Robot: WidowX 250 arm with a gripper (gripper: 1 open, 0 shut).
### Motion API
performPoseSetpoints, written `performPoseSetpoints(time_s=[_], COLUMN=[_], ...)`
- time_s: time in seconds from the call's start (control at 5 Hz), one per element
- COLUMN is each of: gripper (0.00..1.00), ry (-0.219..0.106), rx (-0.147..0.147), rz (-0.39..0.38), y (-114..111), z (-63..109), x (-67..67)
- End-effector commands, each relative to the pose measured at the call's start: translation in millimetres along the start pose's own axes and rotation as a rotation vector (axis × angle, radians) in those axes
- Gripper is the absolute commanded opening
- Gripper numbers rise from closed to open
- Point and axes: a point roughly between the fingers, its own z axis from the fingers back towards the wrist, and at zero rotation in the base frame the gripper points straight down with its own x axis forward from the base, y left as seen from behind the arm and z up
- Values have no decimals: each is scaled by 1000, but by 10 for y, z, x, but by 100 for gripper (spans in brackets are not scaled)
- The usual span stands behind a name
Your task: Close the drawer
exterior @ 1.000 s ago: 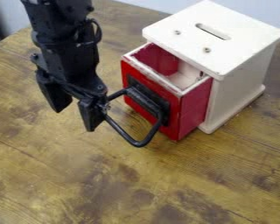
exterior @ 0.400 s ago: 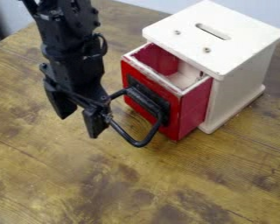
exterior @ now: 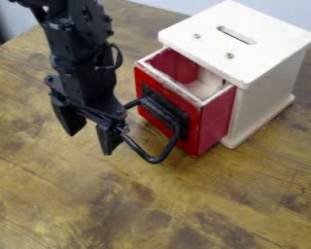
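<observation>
The red drawer (exterior: 204, 115) stands pulled out of the cream-white cabinet (exterior: 256, 58), its inside open at the top. Its black front plate carries a large black loop handle (exterior: 148, 139) that reaches down-left onto the table. My black gripper (exterior: 88, 130) hangs to the left of the drawer front with its two fingers pointing down and spread apart. The right finger (exterior: 108, 136) is close beside the handle loop; I cannot tell if they touch. The gripper holds nothing.
The cabinet and drawer stand on a worn wooden table (exterior: 185, 209). The cabinet top has a slot and small holes. The table's far left corner edge (exterior: 5, 44) shows at the upper left.
The gripper has shifted slightly right and down toward the drawer handle. The drawer has not moved.
</observation>
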Motion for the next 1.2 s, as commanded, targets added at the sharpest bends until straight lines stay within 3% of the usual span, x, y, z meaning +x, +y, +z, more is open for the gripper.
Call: performPoseSetpoints(time_s=[0.0, 0.2, 0.4, 0.8, 1.0], gripper=[100, 100, 100, 100, 100], ry=[-42, -52, -33, -44, -60], rx=[3, 11, 15, 15, 12], rz=[42, 73, 106, 83, 48], y=[154, 223, 292, 98, 136], z=[99, 52, 8, 12, -23], x=[72, 49, 28, 18, 29])
